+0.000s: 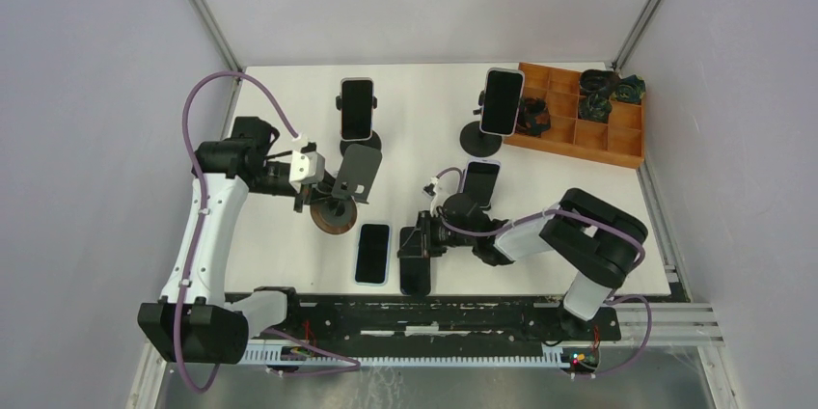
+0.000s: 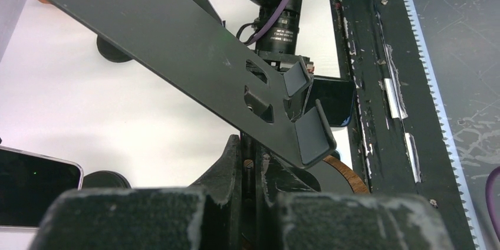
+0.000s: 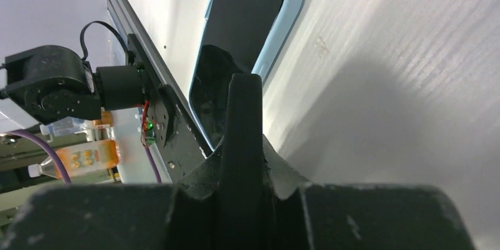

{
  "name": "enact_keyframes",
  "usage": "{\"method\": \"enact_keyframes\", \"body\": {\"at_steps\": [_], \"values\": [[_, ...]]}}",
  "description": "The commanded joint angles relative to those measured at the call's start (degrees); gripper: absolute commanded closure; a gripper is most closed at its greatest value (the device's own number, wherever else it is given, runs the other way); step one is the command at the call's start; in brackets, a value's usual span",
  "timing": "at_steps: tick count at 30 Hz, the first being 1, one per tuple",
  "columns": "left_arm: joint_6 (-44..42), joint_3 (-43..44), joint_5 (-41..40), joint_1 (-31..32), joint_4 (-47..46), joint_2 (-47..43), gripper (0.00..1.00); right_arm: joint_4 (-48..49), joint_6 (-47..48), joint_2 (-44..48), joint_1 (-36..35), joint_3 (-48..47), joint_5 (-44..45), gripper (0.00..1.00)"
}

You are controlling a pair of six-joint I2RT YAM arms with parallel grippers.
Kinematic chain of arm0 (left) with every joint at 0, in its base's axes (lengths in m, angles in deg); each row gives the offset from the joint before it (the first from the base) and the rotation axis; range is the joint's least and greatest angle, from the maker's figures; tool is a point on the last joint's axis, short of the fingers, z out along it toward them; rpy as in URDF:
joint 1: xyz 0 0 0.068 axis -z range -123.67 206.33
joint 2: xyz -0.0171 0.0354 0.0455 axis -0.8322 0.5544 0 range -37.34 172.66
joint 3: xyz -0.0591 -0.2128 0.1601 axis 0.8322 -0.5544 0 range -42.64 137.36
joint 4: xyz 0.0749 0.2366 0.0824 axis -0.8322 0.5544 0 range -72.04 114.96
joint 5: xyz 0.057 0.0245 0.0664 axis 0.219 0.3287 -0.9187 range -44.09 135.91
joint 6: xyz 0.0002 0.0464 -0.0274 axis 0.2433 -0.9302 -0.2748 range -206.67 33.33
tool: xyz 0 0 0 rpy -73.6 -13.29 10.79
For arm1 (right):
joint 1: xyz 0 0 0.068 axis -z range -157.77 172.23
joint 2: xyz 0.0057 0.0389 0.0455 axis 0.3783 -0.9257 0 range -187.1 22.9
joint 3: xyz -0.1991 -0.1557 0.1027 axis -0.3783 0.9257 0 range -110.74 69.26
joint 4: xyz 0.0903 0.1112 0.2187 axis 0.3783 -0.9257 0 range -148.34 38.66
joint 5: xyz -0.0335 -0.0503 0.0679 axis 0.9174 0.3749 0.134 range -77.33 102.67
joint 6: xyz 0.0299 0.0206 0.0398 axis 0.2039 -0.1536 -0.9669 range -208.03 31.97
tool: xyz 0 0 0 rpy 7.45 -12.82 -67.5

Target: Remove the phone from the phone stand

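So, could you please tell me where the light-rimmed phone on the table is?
In the top view the light-rimmed phone lies near the table's front edge, left of centre, between the empty stand and the right gripper, which holds a dark phone.

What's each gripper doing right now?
Left gripper: closed on the stem of the empty black metal phone stand.
Right gripper: closed on a black phone, held edge-on.
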Motion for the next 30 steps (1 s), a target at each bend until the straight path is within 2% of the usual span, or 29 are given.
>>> {"method": "enact_keyframes", "body": {"at_steps": [1,9,15,19,22,24,30], "values": [[-3.8,2.0,4.0,-0.2,1.6,0.1,0.98,9.9,-4.2,-4.2,-0.2,-3.1,5.4,1.00],[-3.9,2.0,4.9,-0.2,1.6,0.2,0.98,8.5,-5.8,-7.6,0.4,-6.2,10.2,0.73],[-4.4,1.4,5.1,-0.2,1.7,0.4,0.98,6.0,-3.9,-7.8,1.8,-7.9,12.2,0.65],[-4.9,1.3,5.2,-0.2,1.8,0.3,0.98,4.7,-4.2,-7.4,1.7,-7.3,13.5,0.48],[-5.1,1.2,5.2,-0.2,1.9,0.4,0.98,2.4,-4.2,-4.2,1.6,-4.1,19.0,0.30],[-5.8,1.0,5.3,-0.2,2.3,0.5,0.98,0.8,-2.7,-1.5,1.6,-3.0,20.8,0.22],[-6.1,1.1,5.3,-0.2,2.4,0.8,0.98,-10.3,4.3,5.9,1.0,-3.2,23.2,0.17]]}}
